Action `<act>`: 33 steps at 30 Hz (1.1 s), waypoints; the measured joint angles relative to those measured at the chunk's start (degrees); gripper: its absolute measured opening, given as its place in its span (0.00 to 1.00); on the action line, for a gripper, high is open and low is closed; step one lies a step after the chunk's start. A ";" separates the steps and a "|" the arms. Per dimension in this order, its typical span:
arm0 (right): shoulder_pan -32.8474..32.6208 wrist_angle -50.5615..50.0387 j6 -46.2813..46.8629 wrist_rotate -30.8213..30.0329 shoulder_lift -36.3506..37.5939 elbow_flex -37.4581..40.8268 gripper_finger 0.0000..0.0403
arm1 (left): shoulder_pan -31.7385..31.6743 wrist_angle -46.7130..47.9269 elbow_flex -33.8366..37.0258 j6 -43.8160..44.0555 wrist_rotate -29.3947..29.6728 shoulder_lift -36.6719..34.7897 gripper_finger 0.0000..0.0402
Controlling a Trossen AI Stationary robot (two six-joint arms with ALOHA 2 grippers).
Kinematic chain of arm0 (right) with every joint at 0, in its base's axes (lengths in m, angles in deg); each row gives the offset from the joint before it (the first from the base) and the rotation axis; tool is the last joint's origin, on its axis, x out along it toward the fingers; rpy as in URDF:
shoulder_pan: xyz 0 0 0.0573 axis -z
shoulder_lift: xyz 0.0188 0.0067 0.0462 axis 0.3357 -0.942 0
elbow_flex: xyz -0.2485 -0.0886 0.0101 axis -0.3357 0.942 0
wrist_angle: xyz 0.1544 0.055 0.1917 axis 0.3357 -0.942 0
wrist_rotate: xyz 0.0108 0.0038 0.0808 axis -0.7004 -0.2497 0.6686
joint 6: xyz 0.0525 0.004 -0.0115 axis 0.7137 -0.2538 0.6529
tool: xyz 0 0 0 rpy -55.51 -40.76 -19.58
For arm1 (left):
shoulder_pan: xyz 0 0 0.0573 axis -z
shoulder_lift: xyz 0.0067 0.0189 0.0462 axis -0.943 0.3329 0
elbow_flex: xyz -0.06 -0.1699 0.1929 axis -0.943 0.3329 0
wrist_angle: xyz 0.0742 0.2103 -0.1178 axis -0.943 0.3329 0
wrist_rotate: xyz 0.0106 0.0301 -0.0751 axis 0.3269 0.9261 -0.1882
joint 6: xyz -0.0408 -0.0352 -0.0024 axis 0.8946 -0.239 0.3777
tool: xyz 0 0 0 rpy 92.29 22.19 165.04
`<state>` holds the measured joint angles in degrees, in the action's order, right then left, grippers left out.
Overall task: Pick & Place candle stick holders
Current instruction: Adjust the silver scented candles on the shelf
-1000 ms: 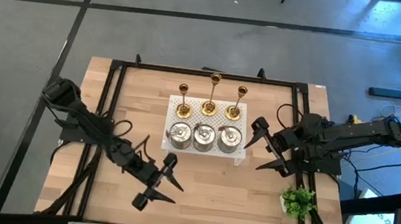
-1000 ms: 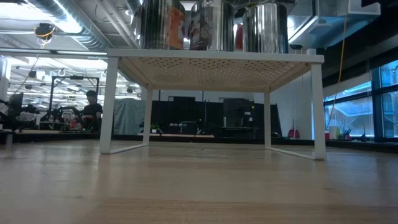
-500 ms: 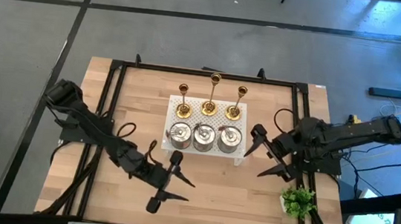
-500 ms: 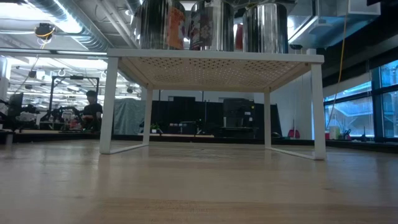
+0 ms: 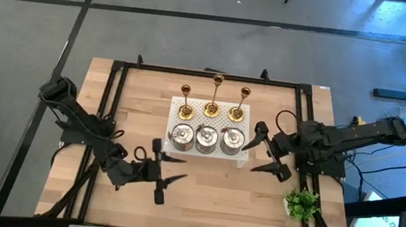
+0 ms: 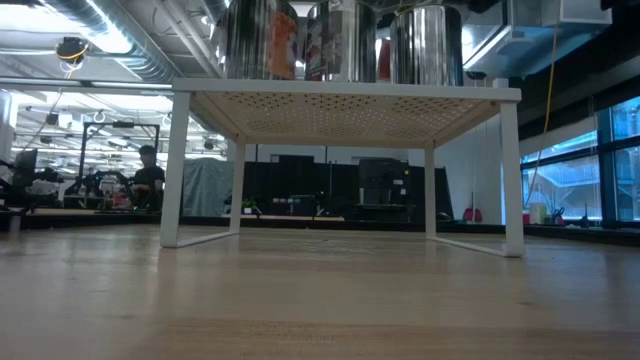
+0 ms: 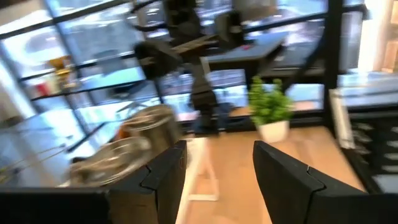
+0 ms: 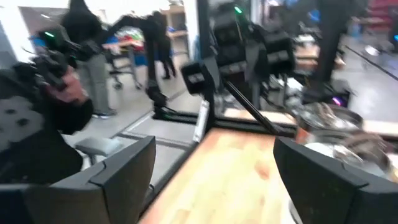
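Left gripper fingers spread, nothing between them, over bare table near and left of the white stand. Right gripper wide open too, empty, just right of the stand. Three silver holders in a row on the stand's near edge, three gold candlesticks upright behind them, far side. Green plant at near right corner.
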<state>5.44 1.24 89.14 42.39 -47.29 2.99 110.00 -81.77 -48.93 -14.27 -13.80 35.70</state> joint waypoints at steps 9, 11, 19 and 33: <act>0.00 -13.69 1.28 -5.44 -0.02 -4.17 0.81 | -0.17 7.19 0.00 7.12 7.11 -1.53 0.42; -0.02 -14.81 1.28 -5.43 0.00 -4.70 0.81 | -0.56 9.21 0.00 9.14 7.09 -1.54 0.42; -0.01 -23.08 5.35 -7.76 -0.01 -6.50 0.81 | -0.48 14.22 0.00 13.08 9.29 -2.08 0.39; 0.00 -25.66 8.67 -8.21 -0.02 -6.79 0.81 | 2.21 21.43 0.00 17.24 15.78 -5.60 0.34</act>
<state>5.44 -24.42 97.81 34.18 -47.30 -3.80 112.21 -60.34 -48.93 2.97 1.98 30.11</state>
